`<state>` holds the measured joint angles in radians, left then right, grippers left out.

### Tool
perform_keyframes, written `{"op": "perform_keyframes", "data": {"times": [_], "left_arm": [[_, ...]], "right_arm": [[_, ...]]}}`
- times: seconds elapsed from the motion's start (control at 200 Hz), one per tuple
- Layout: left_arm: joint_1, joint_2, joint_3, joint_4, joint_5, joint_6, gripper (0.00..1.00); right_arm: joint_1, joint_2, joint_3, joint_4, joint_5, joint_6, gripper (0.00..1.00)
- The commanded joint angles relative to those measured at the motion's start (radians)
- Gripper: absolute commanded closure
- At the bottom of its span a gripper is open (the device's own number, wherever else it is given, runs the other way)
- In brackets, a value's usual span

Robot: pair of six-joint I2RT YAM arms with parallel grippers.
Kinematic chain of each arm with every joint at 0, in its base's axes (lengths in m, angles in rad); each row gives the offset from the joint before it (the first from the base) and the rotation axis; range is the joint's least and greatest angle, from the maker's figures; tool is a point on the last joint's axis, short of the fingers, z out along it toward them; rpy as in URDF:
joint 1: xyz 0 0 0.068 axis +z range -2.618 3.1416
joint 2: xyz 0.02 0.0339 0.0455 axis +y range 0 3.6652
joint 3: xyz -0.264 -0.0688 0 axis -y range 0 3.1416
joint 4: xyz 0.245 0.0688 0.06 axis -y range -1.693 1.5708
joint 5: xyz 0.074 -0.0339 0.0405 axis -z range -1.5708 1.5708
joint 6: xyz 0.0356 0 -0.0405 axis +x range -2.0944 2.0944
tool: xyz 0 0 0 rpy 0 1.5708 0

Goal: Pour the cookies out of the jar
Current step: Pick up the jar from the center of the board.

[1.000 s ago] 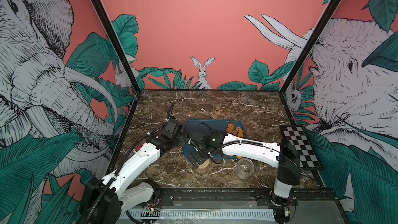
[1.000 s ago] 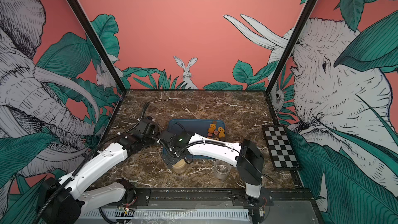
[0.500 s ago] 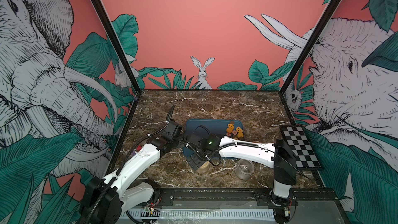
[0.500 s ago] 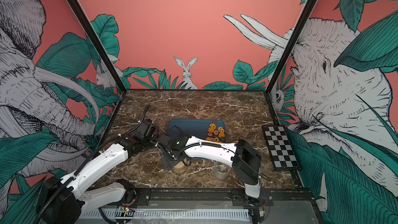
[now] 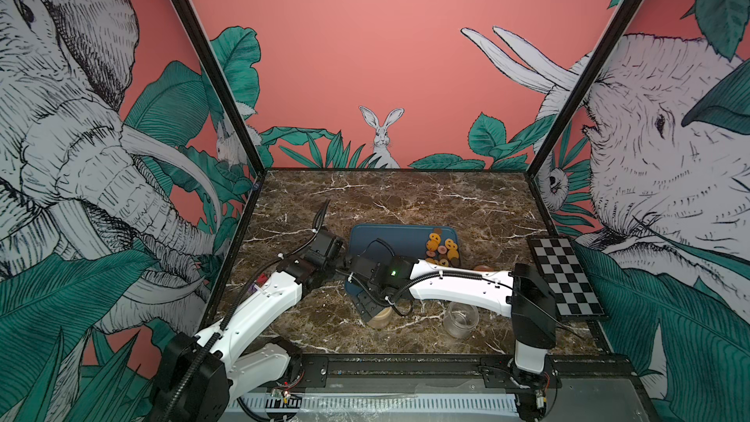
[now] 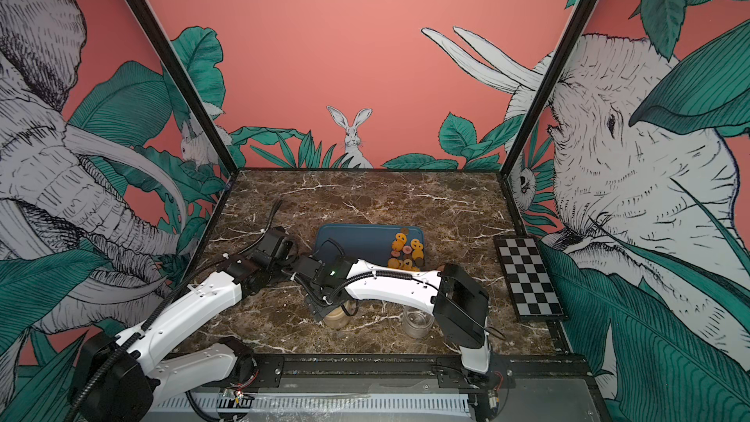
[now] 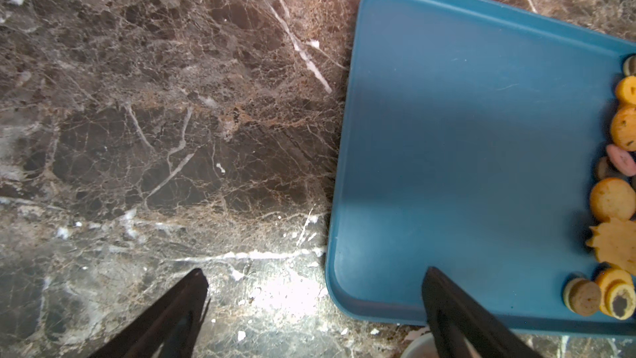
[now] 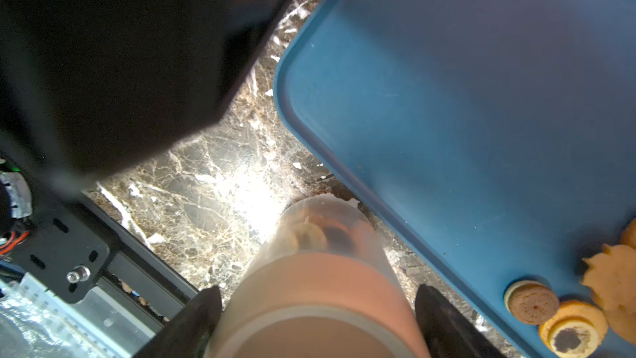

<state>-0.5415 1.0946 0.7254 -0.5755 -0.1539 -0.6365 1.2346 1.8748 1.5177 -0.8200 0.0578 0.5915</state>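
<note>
The right gripper squeezes its jaws onto the sides of the frosted jar. The jar sits on the table, just beside the blue tray. Most cookies lie at one end of the tray, and a few seem to be deep in the jar. The left gripper hangs wide open and holds nothing. I think this is the grabbing step. Next, the jar needs lifting and tipping over the tray.

light: bright, even | glare: white hotspot on marble tabletop, both wrist views | blur: right-wrist foreground | edges: wide-angle bowing
</note>
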Motion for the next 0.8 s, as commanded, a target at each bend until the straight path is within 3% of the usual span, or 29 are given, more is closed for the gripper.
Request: {"op": "perform_keyframes", "data": {"times": [0.0, 0.045, 0.155, 0.185, 0.365, 0.625, 0.725, 0.795], "left_arm": [[0.003, -0.035, 0.01, 0.038, 0.006, -0.034, 0.01], [0.003, -0.036, 0.008, 0.044, 0.008, -0.036, 0.01], [0.004, -0.027, 0.015, 0.036, -0.001, -0.039, 0.01], [0.005, -0.027, 0.018, 0.027, -0.01, -0.042, 0.01], [0.025, 0.0, 0.025, -0.1, -0.146, -0.098, 0.01], [0.088, -0.018, -0.063, -0.125, -0.132, -0.173, 0.01], [0.091, -0.036, -0.067, -0.115, -0.125, -0.17, 0.01], [0.092, -0.046, -0.061, -0.108, -0.122, -0.16, 0.01]], "right_arm": [[0.0, 0.051, -0.029, -0.135, 0.038, 0.037, 0.37], [0.0, 0.047, -0.028, -0.137, 0.045, 0.037, 0.37], [0.0, 0.037, -0.03, -0.137, 0.043, 0.036, 0.02], [0.0, 0.033, -0.032, -0.133, 0.031, 0.035, 0.01], [0.022, -0.003, -0.054, -0.094, -0.014, 0.039, 0.01], [0.029, -0.017, -0.098, -0.09, 0.006, 0.076, 0.04], [0.029, -0.02, -0.088, -0.103, 0.025, 0.08, 0.15], [0.029, -0.023, -0.085, -0.102, 0.031, 0.078, 0.32]]}}
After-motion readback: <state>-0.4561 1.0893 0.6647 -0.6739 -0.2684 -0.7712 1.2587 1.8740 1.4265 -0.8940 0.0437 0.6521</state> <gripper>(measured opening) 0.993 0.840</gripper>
